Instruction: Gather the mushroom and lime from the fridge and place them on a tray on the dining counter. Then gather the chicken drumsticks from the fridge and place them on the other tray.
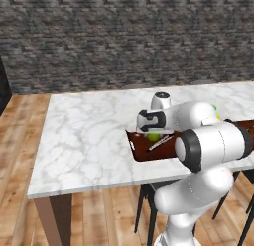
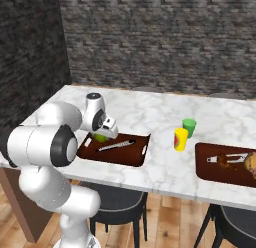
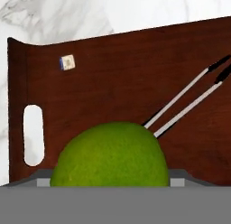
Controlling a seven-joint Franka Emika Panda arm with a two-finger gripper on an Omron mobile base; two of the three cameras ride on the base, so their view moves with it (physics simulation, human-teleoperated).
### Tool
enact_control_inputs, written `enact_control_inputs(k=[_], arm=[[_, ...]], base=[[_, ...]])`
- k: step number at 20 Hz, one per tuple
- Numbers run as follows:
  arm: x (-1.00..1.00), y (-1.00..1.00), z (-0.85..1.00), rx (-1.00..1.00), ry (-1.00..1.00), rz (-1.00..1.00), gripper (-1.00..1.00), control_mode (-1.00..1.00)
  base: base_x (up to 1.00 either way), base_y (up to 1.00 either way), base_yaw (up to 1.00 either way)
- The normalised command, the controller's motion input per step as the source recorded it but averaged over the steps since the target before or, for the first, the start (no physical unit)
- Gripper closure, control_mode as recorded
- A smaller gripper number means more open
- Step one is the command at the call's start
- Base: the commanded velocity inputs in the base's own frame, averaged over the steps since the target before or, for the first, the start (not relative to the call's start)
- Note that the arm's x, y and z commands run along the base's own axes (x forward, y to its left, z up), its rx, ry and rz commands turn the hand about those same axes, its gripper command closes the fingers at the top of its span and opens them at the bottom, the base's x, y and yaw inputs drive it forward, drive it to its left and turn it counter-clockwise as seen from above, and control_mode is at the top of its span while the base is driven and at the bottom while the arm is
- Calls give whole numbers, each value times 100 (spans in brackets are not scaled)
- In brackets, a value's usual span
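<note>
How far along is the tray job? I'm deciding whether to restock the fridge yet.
The lime has reached the near tray, sitting just under the pincer, beside a pair of tongs; whether it is let go is unclear. No mushroom is visible on that tray. The other tray already holds some brownish food, too small to identify. So the job looks early: mushroom and probably drumsticks remain.

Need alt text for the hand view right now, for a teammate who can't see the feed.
A green lime sits close at the bottom of the hand view, over a dark brown wooden tray on the white marble counter. Tongs lie on the tray at right; a cut-out handle and a small pale cube show at left.
</note>
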Motion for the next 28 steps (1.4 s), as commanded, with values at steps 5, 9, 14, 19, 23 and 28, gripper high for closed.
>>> enact_control_inputs(k=[5, 9, 14, 19, 23, 28], arm=[[31, 9, -35, 0, 0, -1, 100, -100], [20, 10, -35, 0, 0, 0, 100, -100], [14, 2, -34, 0, 0, 0, 100, -100], [4, 3, -26, 0, 0, 0, -100, -100], [-2, 5, 0, 0, 0, -2, -100, -100], [-29, 1, 12, 0, 2, -1, -100, -100]], base=[[0, 0, 0], [0, 0, 0], [0, 0, 0], [0, 0, 0], [0, 0, 0], [0, 0, 0]])
